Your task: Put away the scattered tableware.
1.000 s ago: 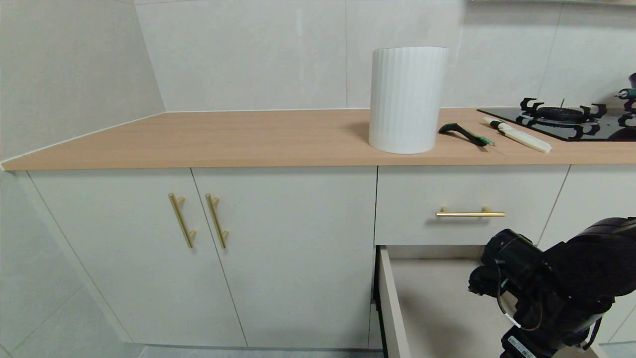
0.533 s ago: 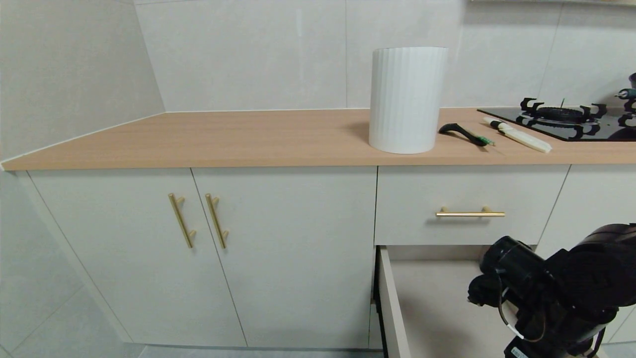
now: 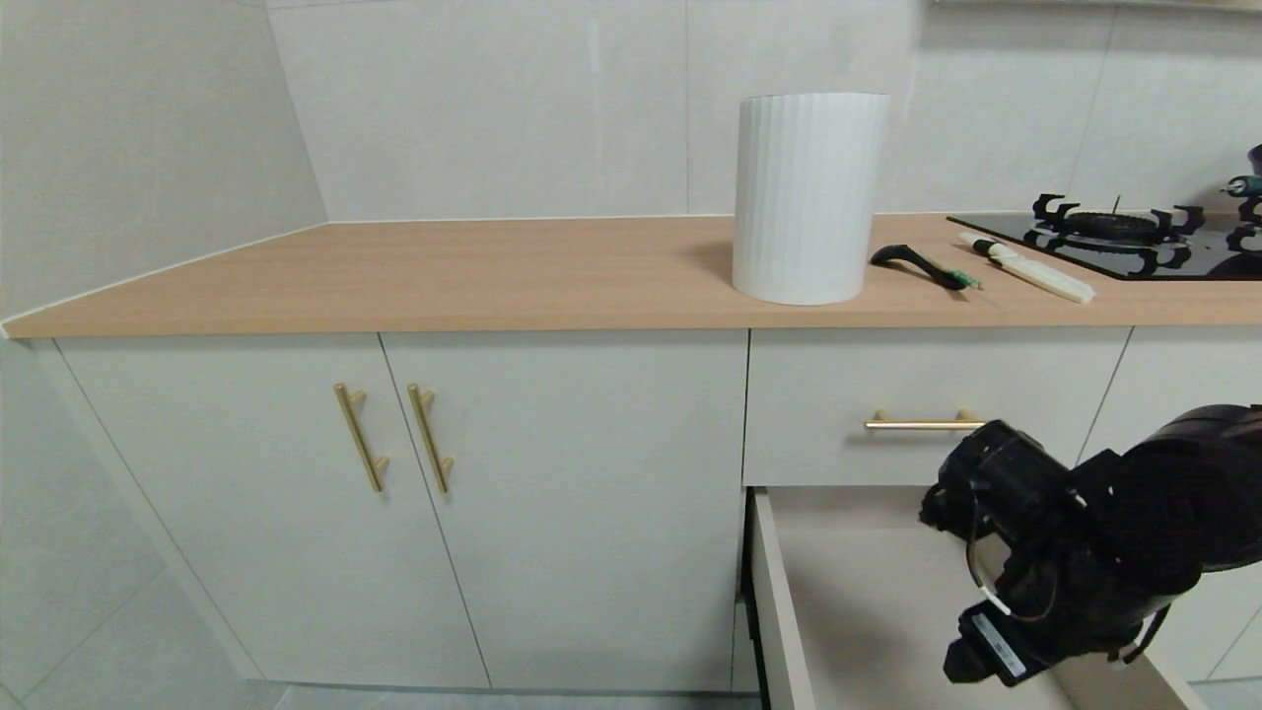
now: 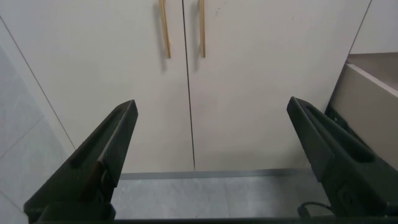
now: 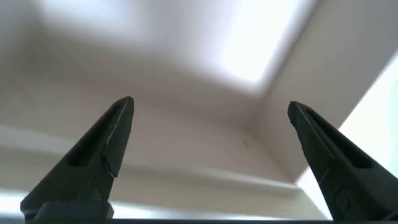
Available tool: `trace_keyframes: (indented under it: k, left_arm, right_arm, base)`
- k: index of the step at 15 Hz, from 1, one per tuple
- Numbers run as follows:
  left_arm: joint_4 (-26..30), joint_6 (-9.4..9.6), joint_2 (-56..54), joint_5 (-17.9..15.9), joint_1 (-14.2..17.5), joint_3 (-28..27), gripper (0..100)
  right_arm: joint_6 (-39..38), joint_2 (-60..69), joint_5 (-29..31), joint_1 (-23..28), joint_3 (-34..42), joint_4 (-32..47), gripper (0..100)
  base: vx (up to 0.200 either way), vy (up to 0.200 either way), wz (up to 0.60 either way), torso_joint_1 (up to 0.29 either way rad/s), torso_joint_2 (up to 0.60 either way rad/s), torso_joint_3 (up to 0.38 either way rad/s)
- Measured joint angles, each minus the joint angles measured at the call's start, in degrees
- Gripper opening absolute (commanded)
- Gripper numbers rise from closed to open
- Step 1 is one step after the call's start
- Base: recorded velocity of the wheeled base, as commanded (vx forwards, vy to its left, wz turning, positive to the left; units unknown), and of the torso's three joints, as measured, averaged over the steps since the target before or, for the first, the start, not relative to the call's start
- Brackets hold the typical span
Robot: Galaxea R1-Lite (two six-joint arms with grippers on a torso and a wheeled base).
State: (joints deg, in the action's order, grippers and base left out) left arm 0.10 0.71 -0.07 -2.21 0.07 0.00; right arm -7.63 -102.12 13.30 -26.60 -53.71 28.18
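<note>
On the wooden counter (image 3: 493, 276), a black-handled utensil with a green tip (image 3: 924, 265) and a cream-white knife (image 3: 1030, 268) lie just right of a tall white ribbed cylinder (image 3: 806, 197). Below them a lower drawer (image 3: 779, 602) stands pulled out, its pale inside bare where it shows. My right arm (image 3: 1075, 552) hangs over that drawer, well below the counter. The right gripper (image 5: 211, 109) is open, nothing between its fingers, facing a pale inner corner of the drawer. My left gripper (image 4: 211, 106) is open too and faces the closed cupboard doors (image 4: 186, 74) low near the floor.
A black hob with a pan support (image 3: 1114, 232) sits at the counter's right end. The upper drawer with a gold handle (image 3: 932, 424) is closed. Two cupboard doors with gold handles (image 3: 394, 439) are closed on the left. Tiled walls bound the counter behind and at left.
My right arm dipped a little, then rose and turned its wrist over the open drawer. The utensils on the counter have not moved.
</note>
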Motion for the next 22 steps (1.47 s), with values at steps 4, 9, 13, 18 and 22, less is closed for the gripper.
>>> trace_keyframes:
  k: [4,9,13,18,22]
  left_arm:
    - [0.0,0.0,0.0,0.0,0.0,0.0,100]
    - [0.0,0.0,0.0,0.0,0.0,0.0,100]
    - [0.0,-0.02,0.0,0.0,0.0,0.0,100]
    - [0.0,0.0,0.0,0.0,0.0,0.0,100]
    - [0.0,-0.02,0.0,0.0,0.0,0.0,100]
  right_arm:
    - [-5.4,2.2,-2.7,6.4,-6.6,-0.7,100]
    - [-5.5,4.8,-2.8,7.8,-6.8,-5.3,100]
    - [-5.5,5.3,-2.6,7.7,-6.7,-5.4,100]
    - [-5.5,5.4,-2.5,7.7,-6.7,-5.5,100]
    - [-5.5,5.5,-2.5,7.8,-6.7,-5.5,100]
  base:
    - [0.0,0.0,0.0,0.0,0.0,0.0]
    - [0.0,0.0,0.0,0.0,0.0,0.0]
    - [0.0,0.0,0.0,0.042,-0.15,-0.113]
    - [0.0,0.0,0.0,0.125,-0.39,-0.286]
    - [0.0,0.0,0.0,0.178,-0.49,-0.292]
